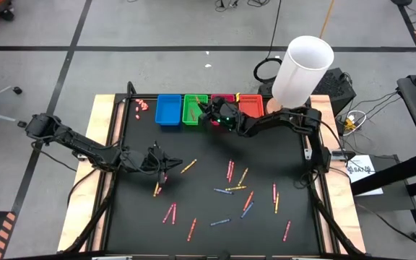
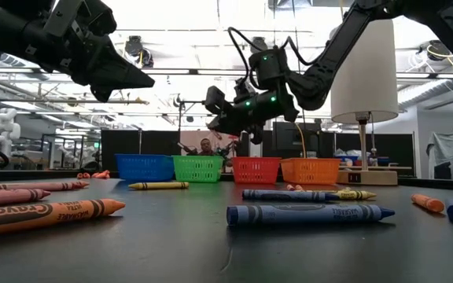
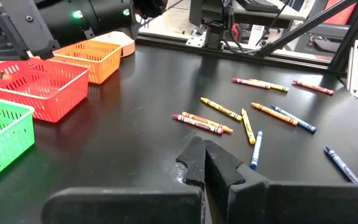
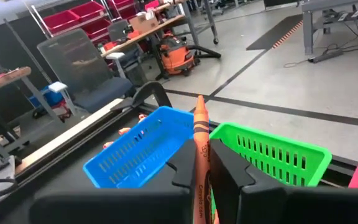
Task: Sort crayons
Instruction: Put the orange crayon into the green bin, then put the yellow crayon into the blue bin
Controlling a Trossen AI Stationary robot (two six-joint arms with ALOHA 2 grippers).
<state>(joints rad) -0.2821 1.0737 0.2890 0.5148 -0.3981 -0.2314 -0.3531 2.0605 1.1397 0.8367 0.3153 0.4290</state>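
My right gripper (image 1: 206, 112) hangs above the row of baskets at the table's far edge, shut on an orange crayon (image 4: 200, 134). In the right wrist view the crayon's tip stands over the gap between the blue basket (image 4: 142, 146) and the green basket (image 4: 272, 152). My left gripper (image 3: 205, 163) waits shut and empty at the table's left, above the black mat. Several loose crayons (image 1: 231, 170) lie flat on the mat's middle and near right. My right gripper pinches the orange crayon by its wrapped shaft (image 4: 201, 171) between its two fingers. The crayon lies along the fingers, its pointed tip (image 4: 199, 102) sticking out ahead of them. It is lifted clear, above the blue and green baskets.
A pink basket (image 1: 222, 101) and an orange basket (image 1: 250, 106) stand to the right of the green one (image 1: 191, 115). A tall white cylinder (image 1: 302, 71) rises at the far right corner. Small pinkish bits (image 1: 141, 105) lie left of the blue basket (image 1: 168, 110).
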